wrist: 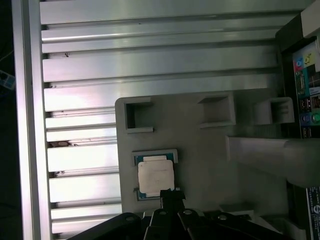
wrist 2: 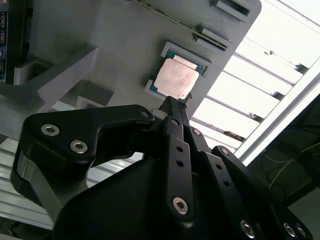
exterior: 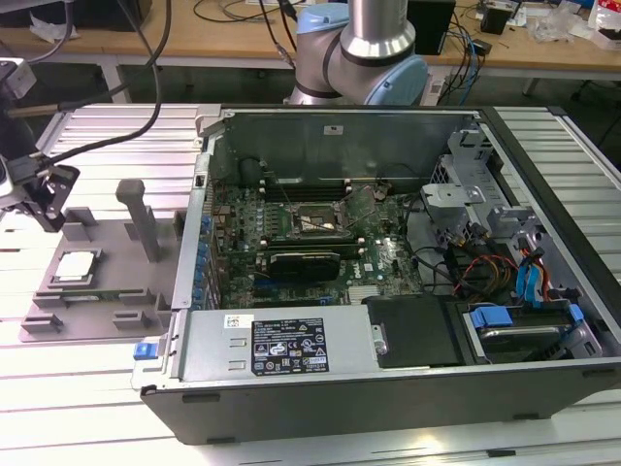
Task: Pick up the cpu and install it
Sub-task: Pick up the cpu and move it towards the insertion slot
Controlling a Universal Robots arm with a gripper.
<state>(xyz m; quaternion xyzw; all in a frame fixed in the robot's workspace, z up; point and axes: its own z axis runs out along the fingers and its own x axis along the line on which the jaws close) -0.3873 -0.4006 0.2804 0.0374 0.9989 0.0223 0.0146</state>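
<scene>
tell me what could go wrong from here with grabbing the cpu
1. The gripper sits by one edge of the cpu, not over its middle; a grab here might tilt the chip.
2. The cpu lies in a snug holder on the grey fixture; a tilted lift could catch its rim.
3. The upright post stands between cpu and computer case; the carry might clip it.

Place: this is looking like a robot lab.
Table: a metal table (exterior: 97, 388) is holding an open computer (exterior: 388, 272).
Back: wires (exterior: 464, 68) are lying on a wooden bench (exterior: 194, 44).
Arm: a robot arm (exterior: 369, 49) is standing behind.
</scene>
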